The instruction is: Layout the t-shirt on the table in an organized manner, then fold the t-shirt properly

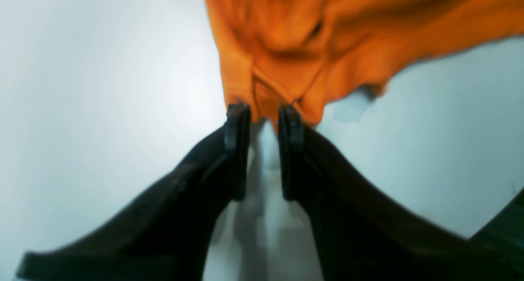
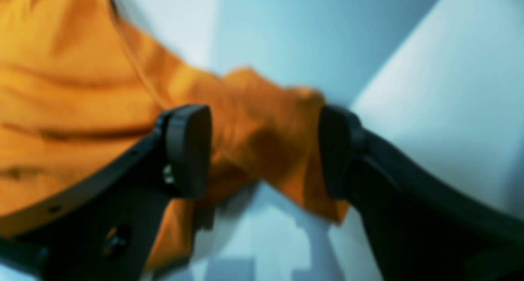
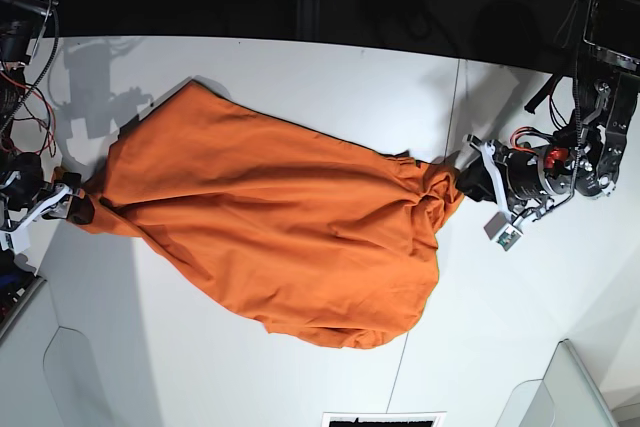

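Across the middle of the white desk (image 3: 300, 77) lies the orange t-shirt (image 3: 280, 227), stretched out lengthwise between the two arms, wrinkled, one long edge sagging toward the near edge of the desk. A thin dark seam line runs across the desk surface under the shirt's bunched end.

Left claw (image 1: 264, 111): sits at the bunched end of the shirt, on the base view's right. Wrist view shows the two black fingers (image 1: 236, 125) slightly apart, with a narrow gap between them; the shirt's hem edge lies right at the fingertips. Cloth does not look pinched; reads as released, tips just touching the fabric edge.

Right claw (image 2: 266, 150): at the opposite end of the shirt, near the desk edge on the base view's left. Jaws stand wide apart, a fold of orange cloth lying loose between the pads (image 2: 188, 150). Neither pad presses the cloth; released. Wrist view is blurred, so finer detail of the fold cannot be told.
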Motion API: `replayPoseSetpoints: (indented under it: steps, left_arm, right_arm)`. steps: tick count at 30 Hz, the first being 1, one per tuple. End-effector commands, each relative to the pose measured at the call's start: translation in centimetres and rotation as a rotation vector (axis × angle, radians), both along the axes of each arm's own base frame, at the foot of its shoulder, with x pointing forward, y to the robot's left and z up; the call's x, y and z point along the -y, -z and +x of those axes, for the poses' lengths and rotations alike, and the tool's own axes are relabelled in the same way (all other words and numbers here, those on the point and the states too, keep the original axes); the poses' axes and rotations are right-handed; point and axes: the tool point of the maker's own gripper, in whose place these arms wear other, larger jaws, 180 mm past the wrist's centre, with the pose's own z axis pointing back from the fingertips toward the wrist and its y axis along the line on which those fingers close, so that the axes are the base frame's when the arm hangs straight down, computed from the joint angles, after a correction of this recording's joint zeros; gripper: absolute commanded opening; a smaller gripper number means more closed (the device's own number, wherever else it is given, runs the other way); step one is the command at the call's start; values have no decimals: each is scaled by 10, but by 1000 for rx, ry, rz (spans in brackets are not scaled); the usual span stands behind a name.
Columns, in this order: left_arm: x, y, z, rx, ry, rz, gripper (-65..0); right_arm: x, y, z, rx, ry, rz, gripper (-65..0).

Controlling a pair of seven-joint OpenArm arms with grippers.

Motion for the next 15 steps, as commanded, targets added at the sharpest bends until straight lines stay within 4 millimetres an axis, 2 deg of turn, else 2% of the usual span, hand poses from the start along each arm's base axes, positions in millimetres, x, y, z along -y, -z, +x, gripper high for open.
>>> replayPoseSetpoints:
  steps: [1, 4, 9, 15]
  left_arm:
    - [-10, -24, 15, 71, -25, -13, -482]
    - [-19, -42, 22, 113, -55, -68, -481]
    - [-15, -42, 15, 87, -33, -100, -481]
    - [8, -46, 3, 81, 68, -187, -481]
  right_arm:
    - [6, -18, 8, 42, -6, 1, -245]
    - [-8, -7, -6, 3, -33, 72, -245]
    - [-28, 16, -34, -42, -55, 119, -245]
    - [-59, 11, -68, 6, -73, 127, -245]
